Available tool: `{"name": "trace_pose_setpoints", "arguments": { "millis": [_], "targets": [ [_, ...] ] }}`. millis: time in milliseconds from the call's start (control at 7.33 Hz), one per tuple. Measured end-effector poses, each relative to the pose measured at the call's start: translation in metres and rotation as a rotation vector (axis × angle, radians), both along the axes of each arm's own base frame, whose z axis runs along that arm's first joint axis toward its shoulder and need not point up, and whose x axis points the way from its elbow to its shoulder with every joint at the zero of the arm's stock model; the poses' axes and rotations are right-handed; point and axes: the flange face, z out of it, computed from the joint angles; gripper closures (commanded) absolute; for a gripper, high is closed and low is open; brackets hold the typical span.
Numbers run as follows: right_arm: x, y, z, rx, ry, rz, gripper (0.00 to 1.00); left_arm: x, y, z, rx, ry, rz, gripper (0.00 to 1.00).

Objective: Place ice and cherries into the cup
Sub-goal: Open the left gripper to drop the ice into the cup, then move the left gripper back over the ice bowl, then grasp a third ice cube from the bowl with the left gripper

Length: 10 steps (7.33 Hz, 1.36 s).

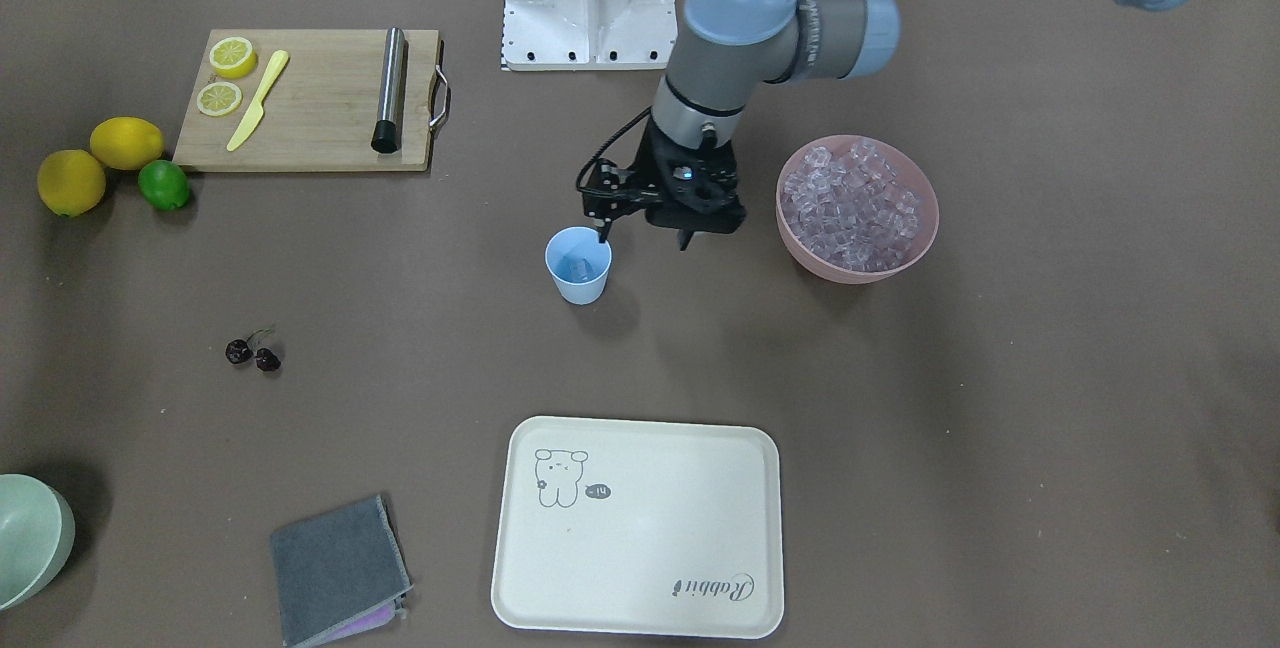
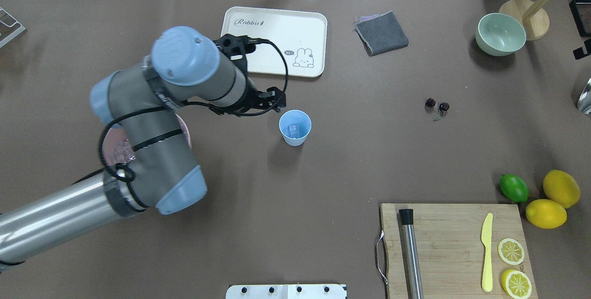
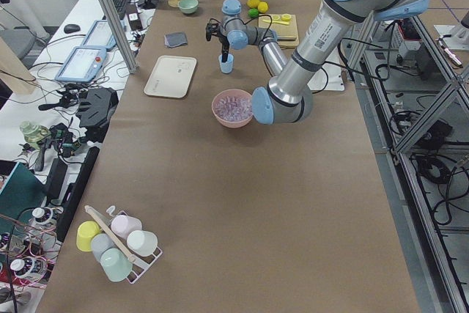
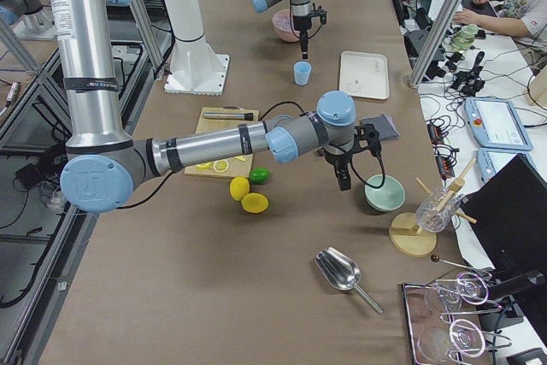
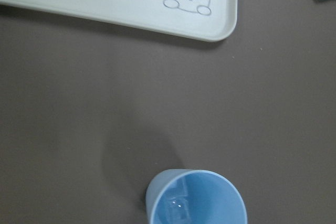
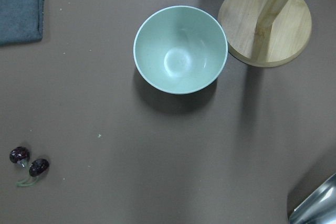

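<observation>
The cup (image 1: 578, 268) looked like smooth, faintly glossy plastic, the ice (image 1: 855, 203) clear and glassy, and the cherries (image 1: 252, 353) shiny-skinned. The cutting board (image 1: 320, 128) showed matt wood grain and the rod (image 1: 389, 88) brushed metal. The folded cloth (image 1: 335, 568) was a coarse grey weave, and the tray (image 1: 660, 528) was smooth and matt.

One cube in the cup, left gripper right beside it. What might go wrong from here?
1. One finger of the open left gripper hangs close by the rim of the cup. A sideways move may tip the small cup and spill the ice cube.
2. The cherries are tiny and lie low. A grasp may slip off them or catch only the thin stems.
</observation>
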Motion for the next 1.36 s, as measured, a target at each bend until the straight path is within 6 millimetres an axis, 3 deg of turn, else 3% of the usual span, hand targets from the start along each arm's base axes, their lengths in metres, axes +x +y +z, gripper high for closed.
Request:
{"name": "trace_pose_setpoints", "arguments": {
  "millis": [273,545,818,1364],
  "targets": [
    [0.0,0.001,0.0,0.0,0.0,0.0,0.01,-0.08,0.018,0.08,-0.035,-0.05,-0.014,0.04],
    [0.0,0.001,0.0,0.0,0.0,0.0,0.01,-0.124,0.043,0.145,-0.08,-0.11,-0.028,0.08],
    [0.0,0.001,0.0,0.0,0.0,0.0,0.01,-0.125,0.047,0.17,-0.1,-0.133,-0.027,0.11],
    [0.0,0.001,0.0,0.0,0.0,0.001,0.01,-0.101,0.05,0.174,-0.128,-0.141,-0.014,0.12]
  ]
}}
